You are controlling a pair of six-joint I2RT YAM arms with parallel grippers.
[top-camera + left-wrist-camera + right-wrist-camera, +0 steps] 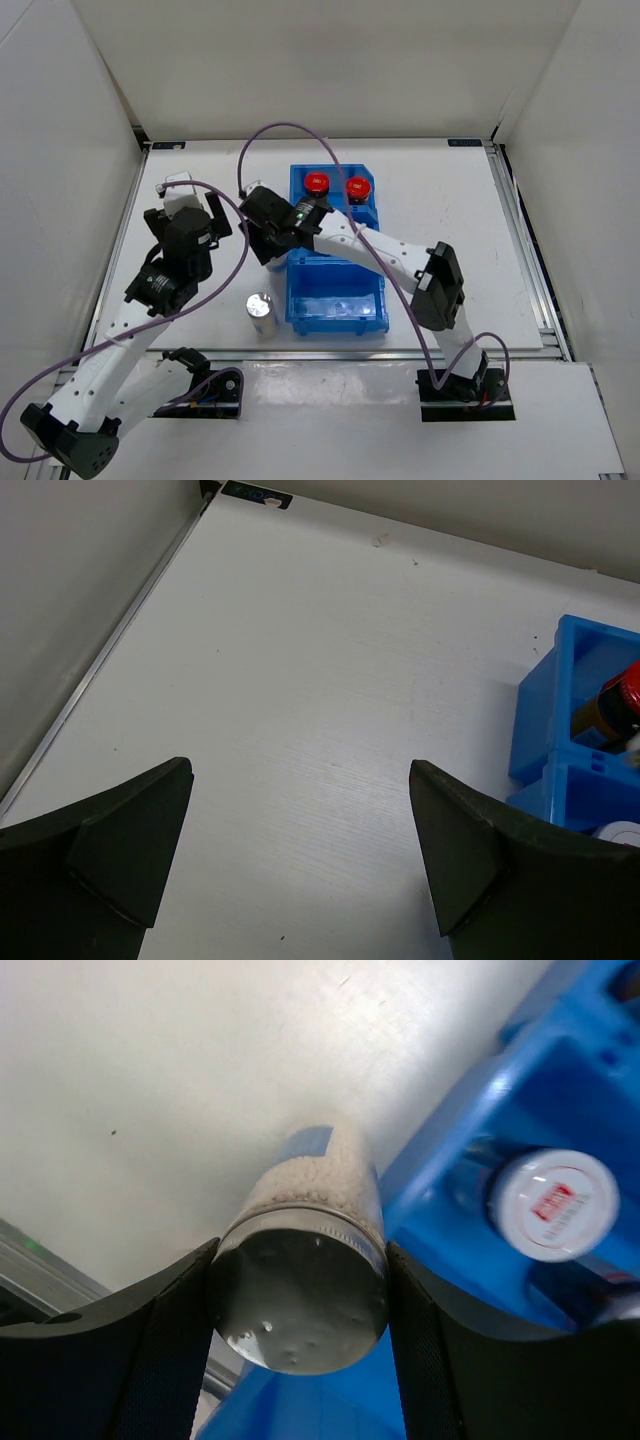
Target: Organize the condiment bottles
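Jar with silver top (320,1185) pinched tight in right gripper (300,1260), just beside blue bin (470,1100) wall. Likely hard, smooth, slippery, light; hold round sides near top. Left gripper (300,855) spread wide, empty.

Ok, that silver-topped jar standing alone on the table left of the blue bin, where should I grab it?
Grip the silver-topped jar around its round body below the top, probably from above with fingers front and back: it stands upright, and the blue bin wall is close on its right.
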